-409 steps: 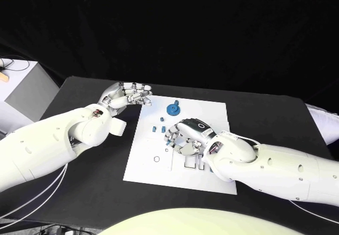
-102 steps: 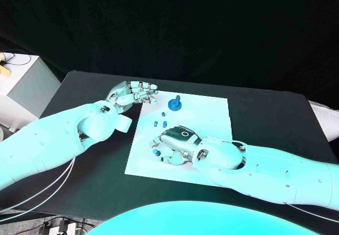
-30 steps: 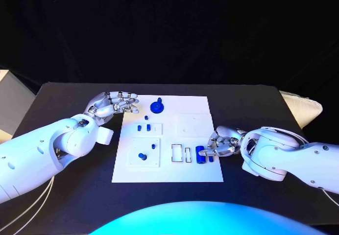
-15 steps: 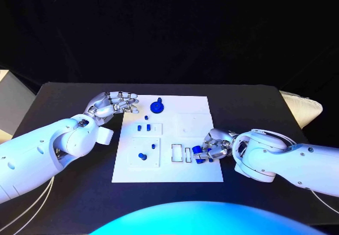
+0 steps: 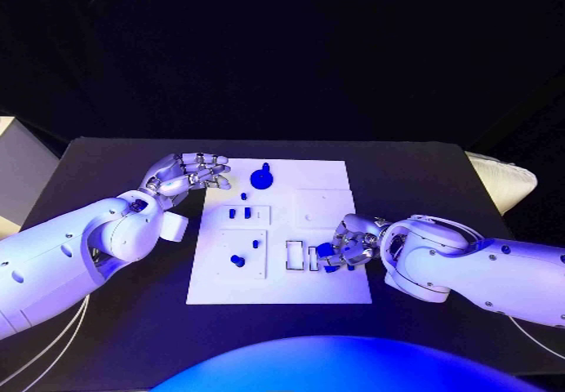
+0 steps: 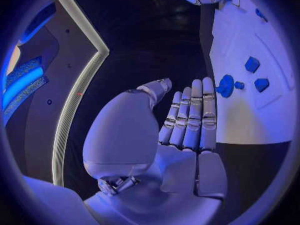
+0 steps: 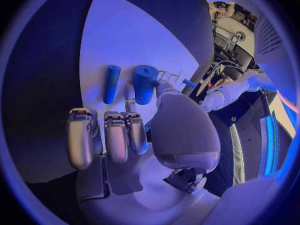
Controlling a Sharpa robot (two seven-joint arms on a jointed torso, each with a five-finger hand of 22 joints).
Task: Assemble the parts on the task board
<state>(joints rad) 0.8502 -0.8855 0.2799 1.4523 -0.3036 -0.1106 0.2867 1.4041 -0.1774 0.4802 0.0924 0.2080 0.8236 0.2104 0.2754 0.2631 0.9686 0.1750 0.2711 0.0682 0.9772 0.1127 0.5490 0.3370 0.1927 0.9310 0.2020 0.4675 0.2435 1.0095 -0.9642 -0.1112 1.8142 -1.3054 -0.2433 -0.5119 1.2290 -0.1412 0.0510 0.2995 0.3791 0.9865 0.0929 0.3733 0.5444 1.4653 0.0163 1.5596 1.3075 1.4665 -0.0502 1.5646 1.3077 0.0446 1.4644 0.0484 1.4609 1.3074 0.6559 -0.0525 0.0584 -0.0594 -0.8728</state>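
The white task board (image 5: 318,200) lies mid-table. My right hand (image 5: 349,241) hovers over its near right part and pinches a blue cylinder part (image 5: 325,251) (image 7: 144,83) between thumb and a finger, right by the rectangular slots (image 5: 295,255). A thinner blue piece (image 7: 111,84) lies on the board just beyond that hand's fingers. My left hand (image 5: 189,171) (image 6: 187,120) hovers at the board's far left corner, fingers curled in, holding nothing. A round blue part (image 5: 261,177) (image 6: 225,85) stands near it, and several small blue parts (image 5: 238,261) sit on the board's left half.
The black table (image 5: 117,318) reaches well past the board on all sides. A pale box (image 5: 15,171) stands off the table's left edge and a white object (image 5: 506,184) off its right edge.
My right hand has moved across the board to its near right part and now holds the blue cylinder, by the rectangular slots. The left hand has stayed where it was.
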